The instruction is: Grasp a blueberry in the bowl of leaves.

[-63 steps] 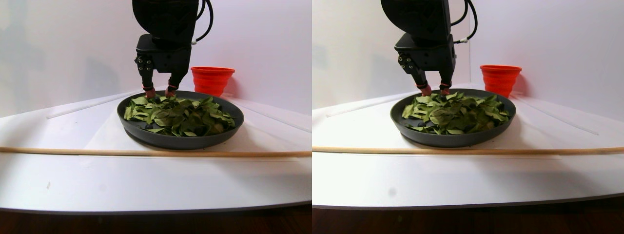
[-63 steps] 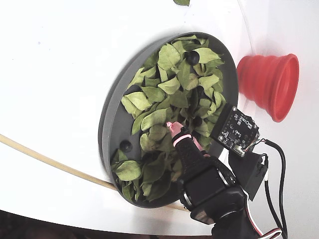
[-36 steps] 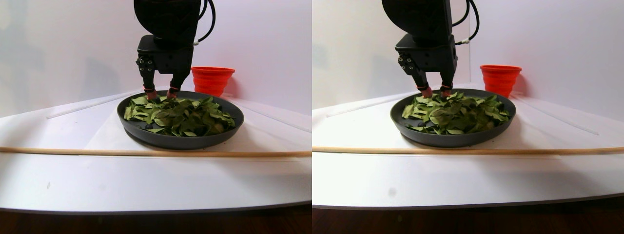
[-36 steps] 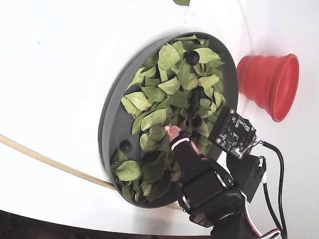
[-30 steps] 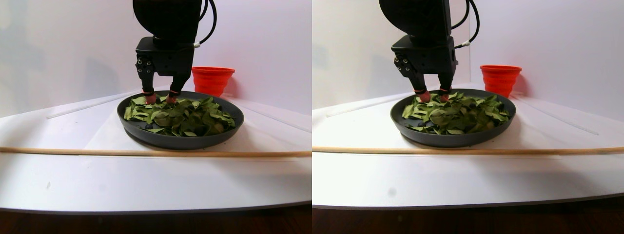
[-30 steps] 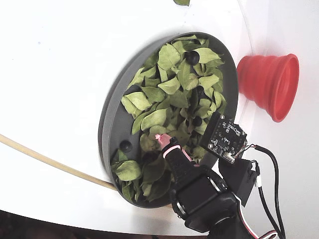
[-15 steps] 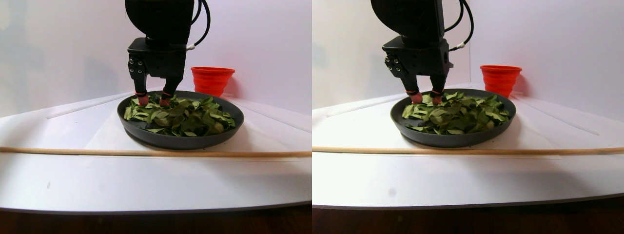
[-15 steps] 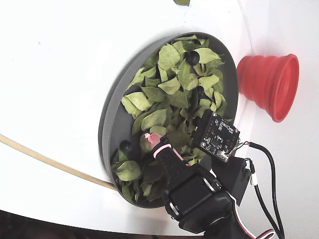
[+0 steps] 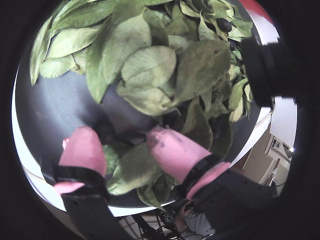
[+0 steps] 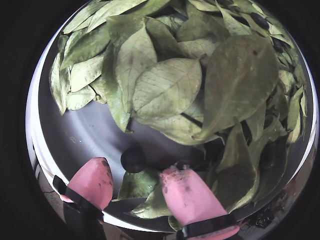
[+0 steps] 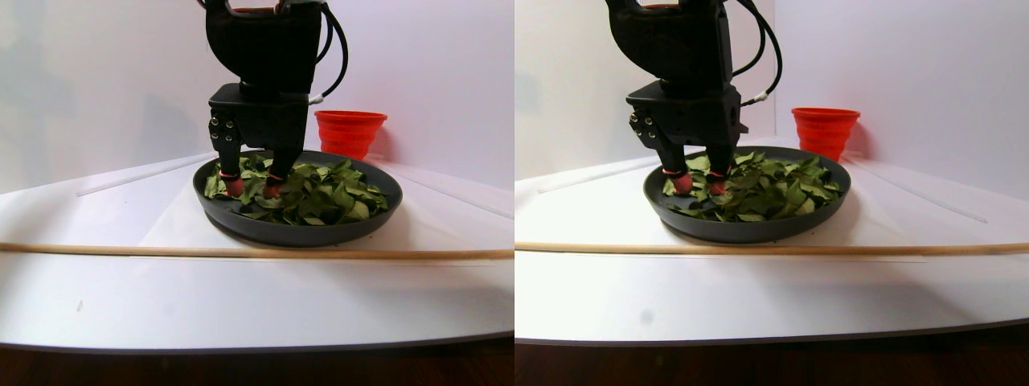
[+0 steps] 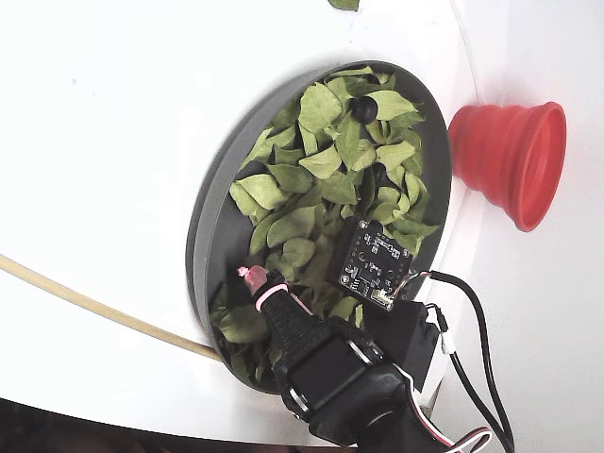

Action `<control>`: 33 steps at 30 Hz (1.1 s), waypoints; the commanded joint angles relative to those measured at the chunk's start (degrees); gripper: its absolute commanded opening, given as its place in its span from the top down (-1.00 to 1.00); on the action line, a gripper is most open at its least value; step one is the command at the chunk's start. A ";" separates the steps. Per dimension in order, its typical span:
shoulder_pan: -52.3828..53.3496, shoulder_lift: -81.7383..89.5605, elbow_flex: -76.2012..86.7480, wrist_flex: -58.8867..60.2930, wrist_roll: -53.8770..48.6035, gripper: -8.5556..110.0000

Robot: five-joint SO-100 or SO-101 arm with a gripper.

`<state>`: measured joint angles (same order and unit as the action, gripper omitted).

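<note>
The bowl of leaves [image 12: 203, 236] is a wide dark-grey dish full of green leaves. My gripper [image 10: 137, 175] has pink fingertips, is lowered into the bowl's near side and stands open. A blueberry [image 10: 133, 158] lies on the bare dish floor just ahead of the gap between the tips, touching a small leaf, not held. In a wrist view [image 9: 125, 142] a leaf lies between the tips and the berry is a dark blur. Other berries sit among the far leaves [image 10: 260, 20], [image 12: 363, 109]. The stereo pair view shows the gripper [image 11: 251, 187] down among the leaves.
A red ribbed cup [image 12: 510, 160] lies next to the bowl; it stands behind it in the stereo pair view [image 11: 350, 133]. A thin wooden stick [image 11: 241, 252] runs across the white table in front of the bowl. A small camera board [image 12: 373, 264] hangs over the leaves.
</note>
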<state>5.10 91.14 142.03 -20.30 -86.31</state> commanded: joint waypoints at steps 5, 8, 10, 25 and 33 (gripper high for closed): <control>-0.35 -1.05 -2.90 0.09 0.44 0.53; -0.79 -1.49 -3.25 -0.09 0.88 0.53; -1.05 -1.85 -3.43 -0.18 1.14 0.53; -1.58 -5.54 -3.69 -2.20 1.67 0.53; -1.32 -7.65 -3.87 -4.13 1.76 0.54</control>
<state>3.60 83.06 139.31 -23.38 -84.38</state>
